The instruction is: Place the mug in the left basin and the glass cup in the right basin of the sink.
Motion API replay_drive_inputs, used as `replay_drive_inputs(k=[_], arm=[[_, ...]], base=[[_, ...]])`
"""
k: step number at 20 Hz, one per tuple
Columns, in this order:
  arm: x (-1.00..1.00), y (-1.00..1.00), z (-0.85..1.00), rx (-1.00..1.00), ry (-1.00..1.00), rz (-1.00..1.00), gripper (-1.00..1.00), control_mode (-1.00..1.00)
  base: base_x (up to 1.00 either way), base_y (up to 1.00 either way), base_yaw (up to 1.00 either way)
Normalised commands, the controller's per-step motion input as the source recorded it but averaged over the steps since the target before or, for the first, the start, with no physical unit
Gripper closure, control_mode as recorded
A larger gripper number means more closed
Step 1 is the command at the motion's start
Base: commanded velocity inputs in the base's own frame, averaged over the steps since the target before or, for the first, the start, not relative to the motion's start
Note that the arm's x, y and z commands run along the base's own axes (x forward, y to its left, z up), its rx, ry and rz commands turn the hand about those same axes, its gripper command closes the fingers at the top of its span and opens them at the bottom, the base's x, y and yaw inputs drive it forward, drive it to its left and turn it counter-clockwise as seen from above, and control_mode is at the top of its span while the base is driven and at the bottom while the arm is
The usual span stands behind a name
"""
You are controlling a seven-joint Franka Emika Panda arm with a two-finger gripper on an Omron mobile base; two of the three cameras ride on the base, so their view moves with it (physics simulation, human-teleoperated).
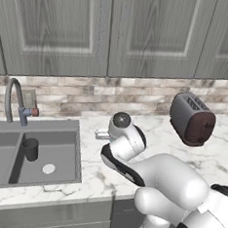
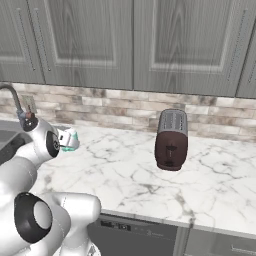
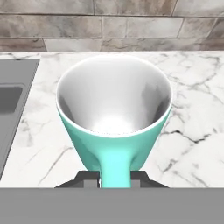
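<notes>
Two basins made up the grey metal sink [image 1: 61,126], and the dark tapered glass tumbler [image 1: 30,148] stood in its right one. Right of the sink, the gripper [image 3: 114,178] clamped the handle of the teal, white-rimmed mug [image 3: 114,118] above marble counter [image 3: 197,131].

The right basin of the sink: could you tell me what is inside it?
The glass cup stands upright inside the right basin, beside a pale round drain. The basin's near wall is hidden.
</notes>
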Motion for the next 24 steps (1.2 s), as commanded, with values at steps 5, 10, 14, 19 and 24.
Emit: replay_drive_inputs(k=[5, 10, 14, 19, 24], arm=[[0.0, -0.02, 0.06, 0.0, 0.0, 0.0, 1.0, -1.0], [0.0, 0.0, 0.12, 0.0, 0.0, 0.0, 1.0, -1.0], [0.0, -0.03, 0.12, 0.0, 0.0, 0.0, 1.0, -1.0], [-0.04, -0.21, 0.03, 0.0, 0.0, 0.0, 1.0, -1.0], [-0.1, -0.36, 0.0, 0.0, 0.0, 0.0, 1.0, -1.0]], base=[[0.0, 0.0, 0.0], [0.0, 0.0, 0.0], [0.0, 0.0, 0.0], [0.0, 0.0, 0.0], [0.0, 0.0, 0.0]])
